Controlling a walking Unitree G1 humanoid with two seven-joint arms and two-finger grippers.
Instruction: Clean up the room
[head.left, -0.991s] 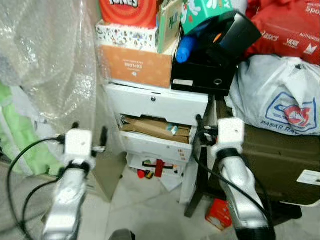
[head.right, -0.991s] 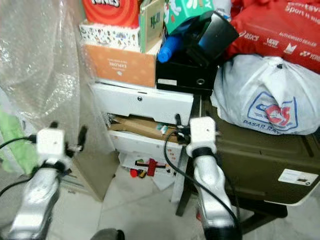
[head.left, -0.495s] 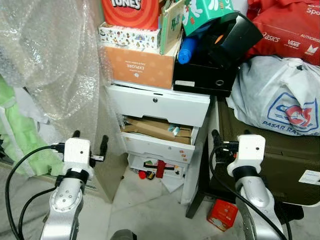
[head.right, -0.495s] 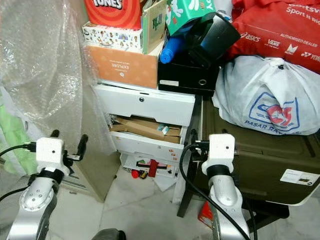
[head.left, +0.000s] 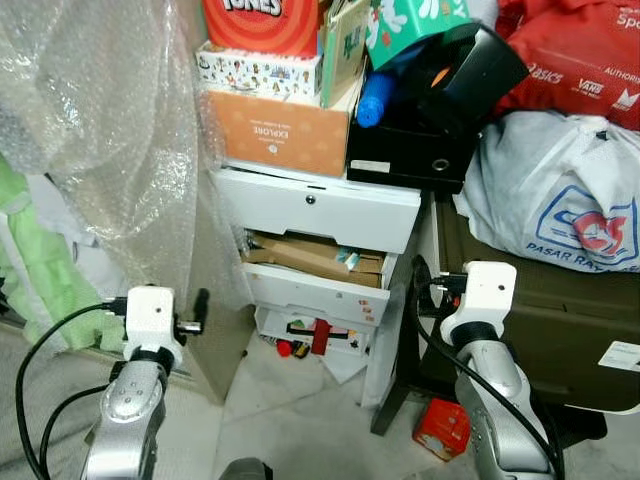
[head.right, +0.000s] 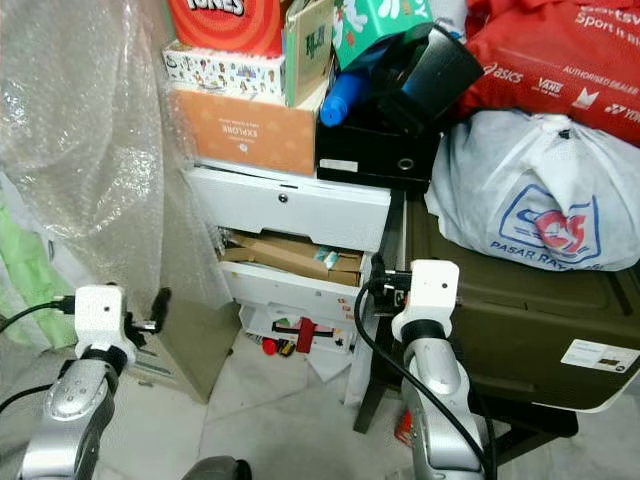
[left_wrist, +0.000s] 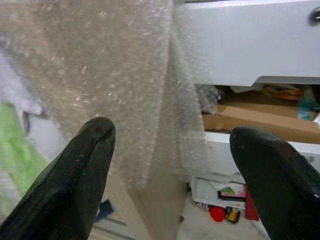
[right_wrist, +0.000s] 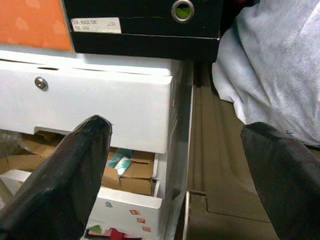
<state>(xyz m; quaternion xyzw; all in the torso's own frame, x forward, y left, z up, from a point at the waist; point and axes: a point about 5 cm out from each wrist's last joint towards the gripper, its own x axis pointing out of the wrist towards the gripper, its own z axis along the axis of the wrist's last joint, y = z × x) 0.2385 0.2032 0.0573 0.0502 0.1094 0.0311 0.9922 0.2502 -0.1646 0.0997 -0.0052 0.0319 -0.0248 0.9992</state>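
A white drawer unit (head.left: 320, 208) stands ahead, its middle drawer (head.left: 312, 258) pulled out and stuffed with cardboard and a teal packet. Small red toys and papers (head.left: 308, 335) lie in the gap at its foot. A red packet (head.left: 440, 428) lies on the floor by a black frame leg. My left gripper (head.left: 160, 300) is held open low at the left, facing the bubble wrap (left_wrist: 125, 75) beside the unit. Level with the open drawer, my right gripper (head.left: 455, 277) is open and empty at the unit's right edge. The wide gap between the right fingers (right_wrist: 75, 170) shows in the right wrist view.
An orange box (head.left: 280, 130), a black box (head.left: 410, 150) and more cartons are stacked on the unit. A white plastic bag (head.left: 560, 200) rests on a dark storage box (head.left: 570, 320) at the right. Green cloth (head.left: 45, 290) hangs behind the bubble wrap. Pale floor lies in front.
Both arms have dropped from their raised position a second ago. The right gripper has since edged left towards the drawer unit, and the left one sits slightly lower.
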